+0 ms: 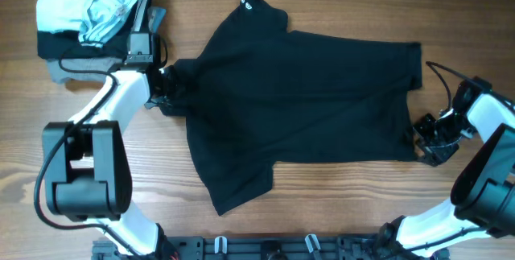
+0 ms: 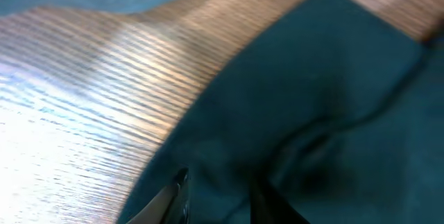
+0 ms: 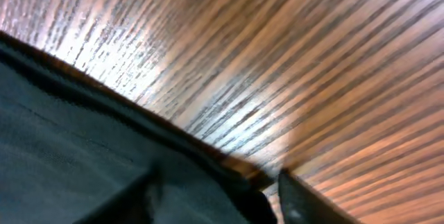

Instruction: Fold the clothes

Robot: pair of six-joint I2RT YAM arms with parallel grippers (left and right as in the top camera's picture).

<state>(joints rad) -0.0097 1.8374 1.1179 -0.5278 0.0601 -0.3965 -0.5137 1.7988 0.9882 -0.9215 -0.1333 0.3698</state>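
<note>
Black short-sleeved shirt (image 1: 306,99) lies spread across mid tabletop (image 1: 322,220), one sleeve toward the far edge and one toward the near edge, w/ a small white logo (image 1: 247,3) at the far sleeve tip. Left gripper (image 1: 166,84) sits at the shirt's left edge. In the wrist view its fingers (image 2: 173,200) stand slightly apart w/ dark cloth between; whether it grips cannot be told (blurred). Right gripper (image 1: 424,138) sits at the shirt's near right corner, on the hem; it is about half open; whether it is closing cannot be told. Far left: pale-blue garment (image 1: 88,6) on a pile, grey garment (image 1: 64,68) beneath.
</note>
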